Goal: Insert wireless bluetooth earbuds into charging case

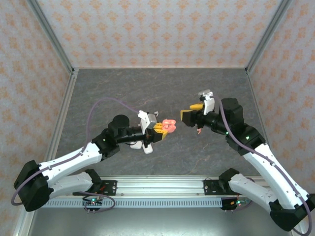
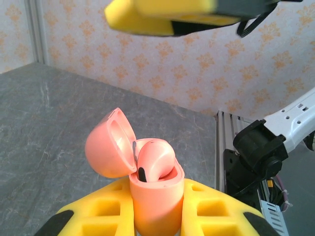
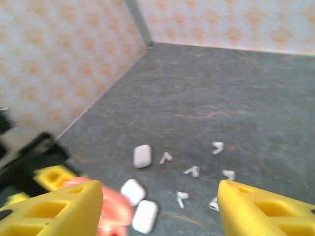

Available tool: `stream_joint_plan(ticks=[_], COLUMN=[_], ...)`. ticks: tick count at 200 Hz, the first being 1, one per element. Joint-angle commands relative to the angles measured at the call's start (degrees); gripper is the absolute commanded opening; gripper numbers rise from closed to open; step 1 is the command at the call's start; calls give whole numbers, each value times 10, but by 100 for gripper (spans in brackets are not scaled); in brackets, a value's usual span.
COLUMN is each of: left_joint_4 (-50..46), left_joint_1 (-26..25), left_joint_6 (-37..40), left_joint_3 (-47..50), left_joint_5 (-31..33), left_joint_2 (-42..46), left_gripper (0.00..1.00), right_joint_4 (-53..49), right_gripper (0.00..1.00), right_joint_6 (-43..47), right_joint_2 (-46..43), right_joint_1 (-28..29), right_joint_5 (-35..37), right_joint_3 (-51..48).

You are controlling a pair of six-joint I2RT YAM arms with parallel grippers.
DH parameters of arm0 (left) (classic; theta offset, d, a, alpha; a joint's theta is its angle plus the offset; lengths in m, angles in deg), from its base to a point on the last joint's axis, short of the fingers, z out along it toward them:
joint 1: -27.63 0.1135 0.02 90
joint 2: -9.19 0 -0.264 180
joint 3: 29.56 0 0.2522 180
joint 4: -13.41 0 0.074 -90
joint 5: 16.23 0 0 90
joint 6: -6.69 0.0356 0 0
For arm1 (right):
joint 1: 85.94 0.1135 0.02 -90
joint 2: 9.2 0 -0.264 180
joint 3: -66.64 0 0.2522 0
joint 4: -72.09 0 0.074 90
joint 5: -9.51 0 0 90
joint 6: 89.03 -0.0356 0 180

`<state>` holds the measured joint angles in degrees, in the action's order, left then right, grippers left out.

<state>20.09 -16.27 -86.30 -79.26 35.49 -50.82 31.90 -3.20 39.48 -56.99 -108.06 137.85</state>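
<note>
My left gripper is shut on a coral-orange charging case, held upright above the table with its lid swung open to the left. One coral earbud sits in the case; the slot beside it looks vacant. My right gripper is open, nothing between its yellow fingers, and it faces the case from a short way to the right. Several white earbuds lie scattered on the table below. The second coral earbud shows just below my right gripper in the top view.
Three white cases lie closed on the grey table, close beside the white earbuds. In the top view, white cases peek out under my left arm. Patterned walls enclose the table on three sides.
</note>
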Motion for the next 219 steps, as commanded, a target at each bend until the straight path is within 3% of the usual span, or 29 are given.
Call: stream_joint_plan(ticks=[1,27,53,124,219], left_joint_4=[11,0,-14,-21,-36], left_joint_1=[-4,-4,-4,-5,-5], left_joint_6=[11,14,18,16,18], left_joint_3=[7,13,15,18,25], left_joint_5=[12,14,15,12,25], left_joint_2=[20,33,40,52,74], left_gripper=[0,0,0,0,0], right_joint_4=[-81,-119,-144,-115,-81], right_gripper=[63,62,61,46,40], right_joint_6=[-68,-92,-74,-34,-26], right_joint_2=[29,88,153,362,466], right_joint_1=[-56,-108,-123,-175,-182], right_joint_5=[20,19,71,107,68], right_joint_3=[-5,-34,-45,-39,-6])
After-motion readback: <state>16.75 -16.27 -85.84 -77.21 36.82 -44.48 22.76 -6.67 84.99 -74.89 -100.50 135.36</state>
